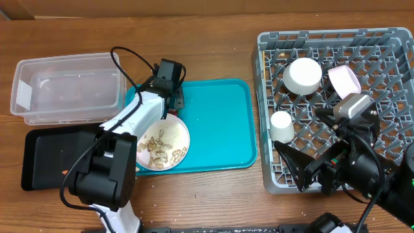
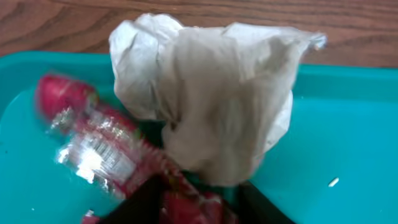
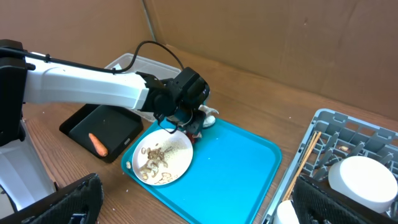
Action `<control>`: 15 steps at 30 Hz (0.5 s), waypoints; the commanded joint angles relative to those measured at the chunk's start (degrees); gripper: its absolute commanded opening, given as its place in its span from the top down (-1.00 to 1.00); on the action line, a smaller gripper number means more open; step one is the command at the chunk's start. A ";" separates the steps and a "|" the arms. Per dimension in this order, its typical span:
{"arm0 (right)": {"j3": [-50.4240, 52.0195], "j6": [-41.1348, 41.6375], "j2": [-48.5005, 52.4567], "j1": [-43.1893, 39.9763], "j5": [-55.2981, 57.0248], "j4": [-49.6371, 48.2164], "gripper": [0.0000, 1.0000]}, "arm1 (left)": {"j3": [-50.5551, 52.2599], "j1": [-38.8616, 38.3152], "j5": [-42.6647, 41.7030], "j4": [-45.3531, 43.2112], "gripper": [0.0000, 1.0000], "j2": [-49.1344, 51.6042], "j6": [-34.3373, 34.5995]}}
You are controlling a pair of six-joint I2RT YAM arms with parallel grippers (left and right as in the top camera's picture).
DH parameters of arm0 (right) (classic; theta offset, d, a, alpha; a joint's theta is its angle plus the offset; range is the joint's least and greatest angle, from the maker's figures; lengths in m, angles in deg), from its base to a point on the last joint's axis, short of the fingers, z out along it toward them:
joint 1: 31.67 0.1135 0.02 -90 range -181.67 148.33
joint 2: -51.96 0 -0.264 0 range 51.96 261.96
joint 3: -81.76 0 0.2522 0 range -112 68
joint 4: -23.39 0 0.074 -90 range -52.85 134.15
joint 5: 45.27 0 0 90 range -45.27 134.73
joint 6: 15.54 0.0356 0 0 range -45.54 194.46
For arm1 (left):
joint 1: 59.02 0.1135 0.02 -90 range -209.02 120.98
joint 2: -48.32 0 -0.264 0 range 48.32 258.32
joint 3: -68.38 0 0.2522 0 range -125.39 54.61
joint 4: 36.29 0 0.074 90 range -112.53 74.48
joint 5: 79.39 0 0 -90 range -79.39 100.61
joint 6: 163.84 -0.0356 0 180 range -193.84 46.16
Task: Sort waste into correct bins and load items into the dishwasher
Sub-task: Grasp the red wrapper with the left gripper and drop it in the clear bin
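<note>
The paper ball (image 2: 211, 93) and wrapper (image 2: 93, 143) touch in the tray (image 2: 348, 124) corner. The left gripper (image 2: 196, 193) is right at them; I cannot tell if it holds one. The right gripper (image 1: 299, 169) has its fingers far apart, empty. Grabbing both could let one fall.

- On the wooden table (image 1: 213, 39) we see the large teal plastic tray (image 1: 220, 123) in the middle, the clear rectangular plastic tub (image 1: 71, 90) behind-left, and the flat black rectangular tray (image 1: 52, 155) front-left.
- The white round plate (image 1: 176, 133) sits on the teal tray's front-left corner.
- The square grey plastic rack (image 1: 272, 52) stands right, holding a white round bowl (image 1: 303, 76) and a small white cup (image 1: 281, 125).
</note>
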 commanded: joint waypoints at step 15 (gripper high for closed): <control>-0.17 -0.42 -0.07 0.28 -0.37 -0.15 -1.00 | -21.05 0.24 -1.33 27.12 0.92 -0.35 -0.04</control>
